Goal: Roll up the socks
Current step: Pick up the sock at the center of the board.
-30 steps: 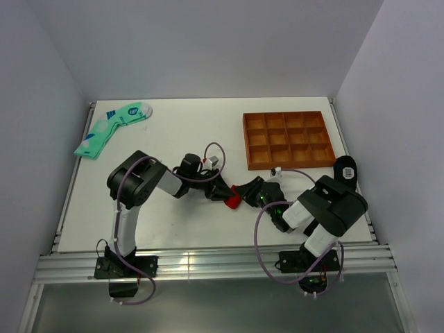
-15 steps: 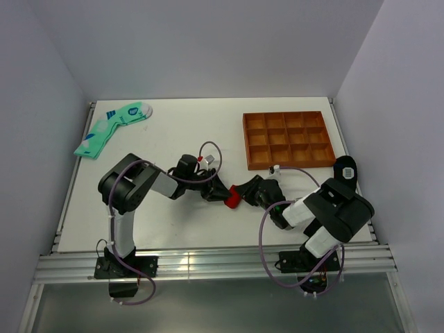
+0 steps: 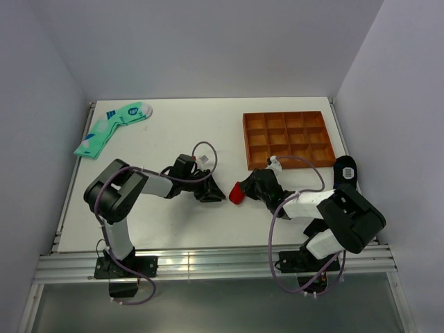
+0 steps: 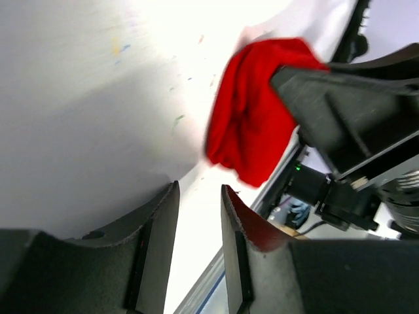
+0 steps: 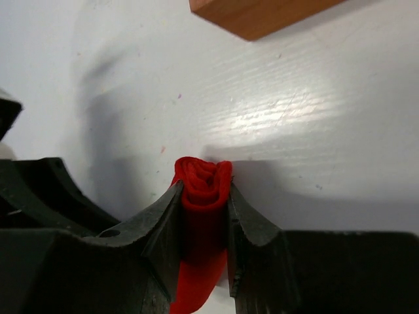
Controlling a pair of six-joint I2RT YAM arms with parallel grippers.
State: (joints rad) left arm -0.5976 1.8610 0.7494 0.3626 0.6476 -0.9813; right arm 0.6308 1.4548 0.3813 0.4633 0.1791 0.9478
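A pair of bright red fabric socks (image 3: 236, 193), bunched into a small tight roll, sits near the middle of the white bench (image 3: 180, 132), just off the near left corner of the brown wooden tray (image 3: 285, 114) with its grid of square compartments. The right claw (image 5: 203, 188) has hold of the roll: its two black fingers (image 5: 167, 216) press against the sides of the fabric, and the coiled end of the roll shows between the tips in the right wrist view. A loose flap of red hangs down between the fingers toward the camera. The roll lies low against the bench top; whether it rests on it cannot be told. The left claw (image 4: 198, 196) points at the roll from the left, close to it but apart. Its fingers stand a narrow gap apart with only the bench top between them and nothing gripped. In the left wrist view the red bundle lies ahead of the tips, with the dark body of the right claw against its far side. A mint-green sock with blue marks (image 3: 111, 126) lies flat at the far left corner of the bench. A black sock with a white pattern (image 3: 345, 171) lies against the right edge, just nearer than the tray.
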